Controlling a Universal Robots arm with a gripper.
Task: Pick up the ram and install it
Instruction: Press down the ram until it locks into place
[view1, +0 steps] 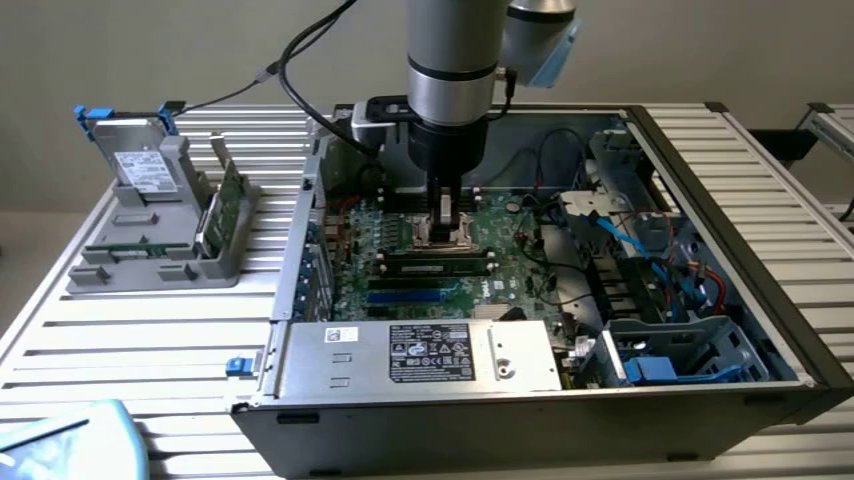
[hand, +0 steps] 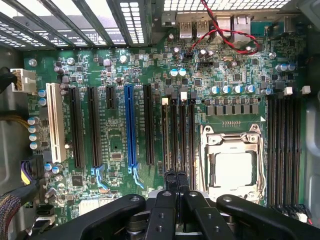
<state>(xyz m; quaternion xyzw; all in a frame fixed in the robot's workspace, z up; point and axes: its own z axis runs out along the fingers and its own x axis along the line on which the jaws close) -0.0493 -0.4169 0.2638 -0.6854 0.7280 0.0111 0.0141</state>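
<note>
**Exterior view.** The arm reaches down into the open computer case. Its gripper hangs low over the motherboard, at the middle of the case. The ram lies across the board at 6 o'clock from the fingertips, just beside them and apart from them, set between the white end clips of a memory slot. Whether it is fully seated cannot be told. The silver power supply lies further along at 6 o'clock. Outside the case, at 9 o'clock, a grey rack carries a silver drive box with blue tabs and a broad green expansion card.

**Wrist view.** The gripper is clenched, fingers pressed together with nothing visible between them. They sit over the bank of memory slots that lies between the blue slot and the processor socket.
</note>
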